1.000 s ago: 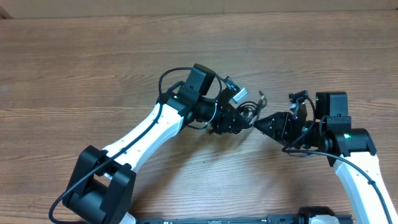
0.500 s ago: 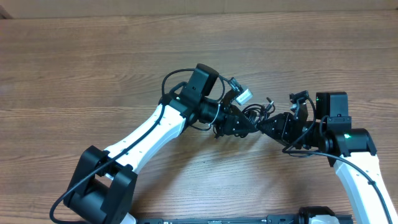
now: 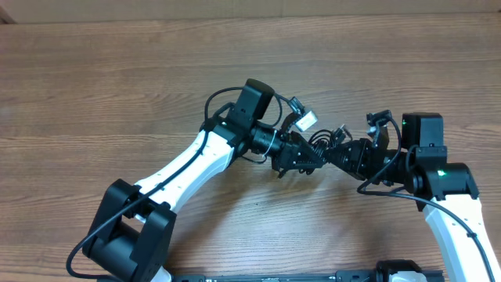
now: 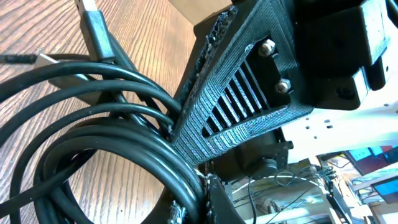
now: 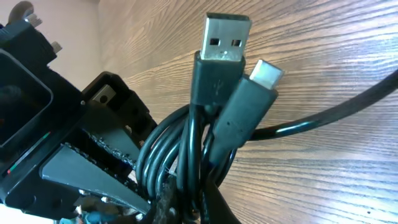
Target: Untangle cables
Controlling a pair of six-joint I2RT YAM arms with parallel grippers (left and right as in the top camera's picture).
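cables are hanging as one small tangled bundle between the two arms, just over the middle of the wooden table, and both pincers are meeting on it. the left gripper is clamping the bundle from the left side with its jaws pressed fully together. in its own wrist view several thick loops are running right beside its fingers.

the right gripper is pinching the same knot from the right, jaws also fully together, its tip almost against the tip of the other one. in the right wrist view the strands are rising out of its grip. a usb-a plug and a usb-c plug are standing free above the loops.

i think the arms are holding two spots so close together because drawing them apart would loosen the knot between them. the free plug ends are probably what has to pass back through the loops. if both are gripping the same loop, pulling may only tighten it.
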